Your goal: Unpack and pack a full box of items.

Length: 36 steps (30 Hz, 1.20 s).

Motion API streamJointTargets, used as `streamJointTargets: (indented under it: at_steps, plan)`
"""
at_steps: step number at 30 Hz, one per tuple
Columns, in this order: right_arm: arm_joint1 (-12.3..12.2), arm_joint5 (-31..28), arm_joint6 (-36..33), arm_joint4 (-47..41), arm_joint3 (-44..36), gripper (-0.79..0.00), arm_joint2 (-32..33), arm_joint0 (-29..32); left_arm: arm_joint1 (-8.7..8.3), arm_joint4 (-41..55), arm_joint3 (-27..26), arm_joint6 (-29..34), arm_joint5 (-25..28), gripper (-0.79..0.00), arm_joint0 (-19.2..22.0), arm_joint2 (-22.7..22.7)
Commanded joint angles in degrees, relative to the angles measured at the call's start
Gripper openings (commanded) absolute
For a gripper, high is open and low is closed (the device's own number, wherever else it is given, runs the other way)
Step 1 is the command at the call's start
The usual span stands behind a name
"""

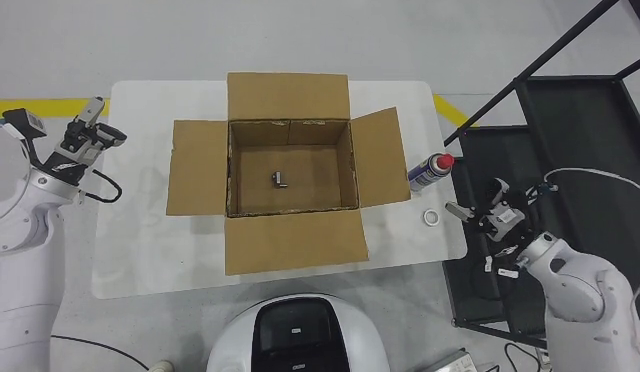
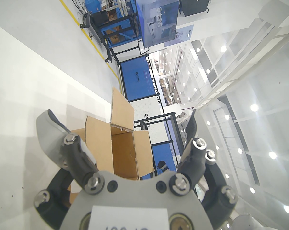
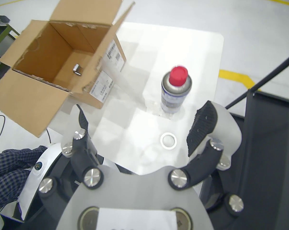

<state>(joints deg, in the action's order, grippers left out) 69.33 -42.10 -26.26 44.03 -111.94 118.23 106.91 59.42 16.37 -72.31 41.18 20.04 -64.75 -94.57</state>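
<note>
One part (image 1: pixel 280 179) lay in the box (image 1: pixel 200 167).
Left hand (image 2: pixel 119 118) and right hand (image 3: pixel 144 110) gaped empty; a clumsy reach could topple the can (image 1: pixel 431 170) off the bench's (image 1: pixel 150 262) right edge.

barcode label (image 3: pixel 112 53) on box (image 3: pixel 39 58) side, txt unreadable, spray can (image 3: pixel 174 92) label blurred

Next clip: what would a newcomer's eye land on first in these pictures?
First, the open cardboard box in the middle of the white table, all four flaps spread out and a small metal piece lying on its floor. Next, the red-capped spray can standing upright on the table beside one side flap, with a small white ring lying close to it.
</note>
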Motion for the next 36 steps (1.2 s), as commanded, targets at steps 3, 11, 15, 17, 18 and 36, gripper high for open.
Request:
streamJointTargets:
  at_steps: [3, 11, 15, 17, 18, 36]
  plan:
    - [-0.4, 0.3, -1.8, 0.8, -4.3, 0.000, -3.3, -3.5, 0.00, 0.0, 0.0, 0.0, 0.0, 0.000, 0.0, 0.0]
    - [-1.1, 4.4, -10.7, 4.2, -6.9, 0.000, -18.9, -16.5, 0.00, 0.0, 0.0, 0.0, 0.0, 0.000, 0.0, 0.0]
    - [-1.0, 8.3, -15.0, 6.7, -6.5, 0.000, -27.7, -22.1, 0.00, 0.0, 0.0, 0.0, 0.0, 0.000, 0.0, 0.0]
    - [-0.7, 11.1, -16.5, 7.6, -5.0, 0.000, -32.3, -24.9, 0.00, 0.0, 0.0, 0.0, 0.0, 0.000, 0.0, 0.0]
    - [-0.6, 12.4, -17.6, 8.3, -3.7, 0.000, -34.7, -26.2, 0.00, 0.0, 0.0, 0.0, 0.0, 0.000, 0.0, 0.0]
    - [1.1, 22.3, -17.3, 11.8, 7.7, 0.000, -49.3, -35.7, 0.00, 0.0, 0.0, 0.0, 0.0, 0.000, 0.0, 0.0]
